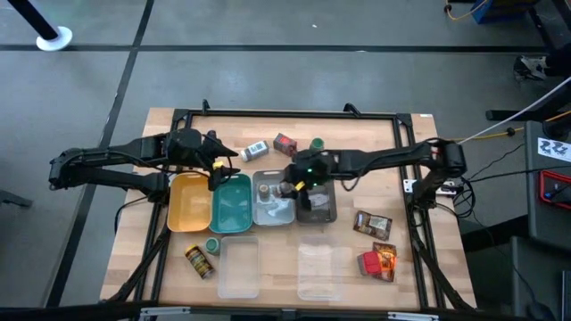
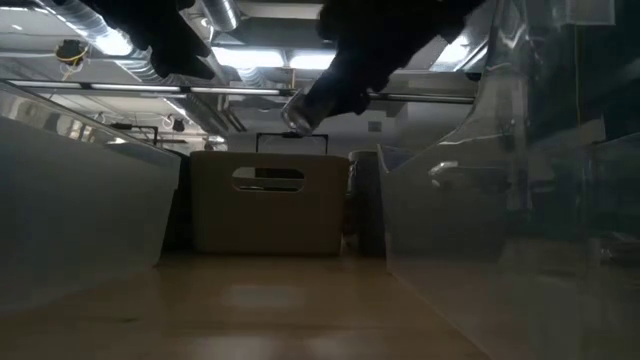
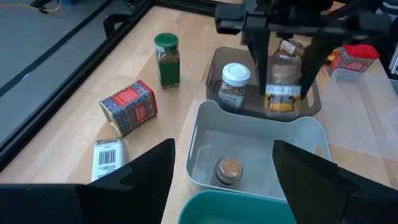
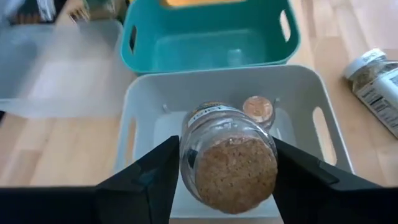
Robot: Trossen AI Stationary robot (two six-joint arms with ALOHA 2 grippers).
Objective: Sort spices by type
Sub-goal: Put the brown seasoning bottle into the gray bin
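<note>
Directly below the right end effector (image 4: 227,180), which pinches a brown-capped jar (image 4: 229,158) tilted, sits the white tray (image 4: 149,93); left end effector (image 3: 224,180) spread.

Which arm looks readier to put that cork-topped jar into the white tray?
The right. Its gripper already holds the cork-topped jar directly above the white tray, where a similar jar sits. The left gripper is open and empty.
</note>
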